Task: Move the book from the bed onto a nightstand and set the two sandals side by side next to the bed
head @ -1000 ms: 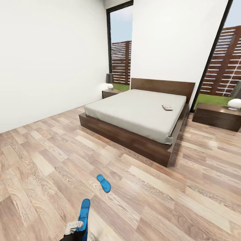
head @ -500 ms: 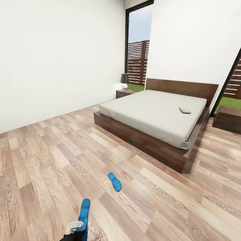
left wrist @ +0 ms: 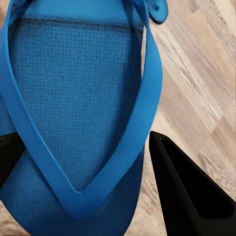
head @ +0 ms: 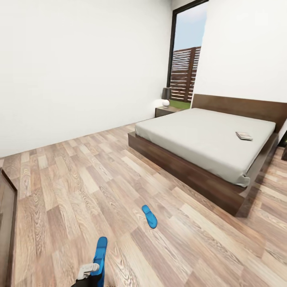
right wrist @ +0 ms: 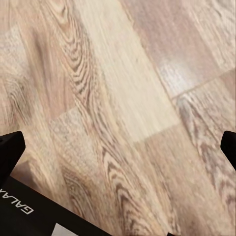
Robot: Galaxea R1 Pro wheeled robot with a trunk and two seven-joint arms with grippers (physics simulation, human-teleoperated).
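Gripping a blue sandal [left wrist: 78, 103], left end effector [left wrist: 93, 172]

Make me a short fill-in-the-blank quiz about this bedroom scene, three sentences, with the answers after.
1. The small thin book lies on the grey-mattressed ____.
2. The left gripper holds one bright blue flip-flop sandal; the other sandal lies on the wooden ____.
3. The dark-shaded lamp stands on the dark-brown ____.

Answers: bed; floor; nightstand

Head cam looks fwd and down across wood floor [head: 79, 179] to the bed [head: 207, 135]; both wrist cams sit close over the floor – left wrist's right on the held sandal [left wrist: 73, 98], also in head view.
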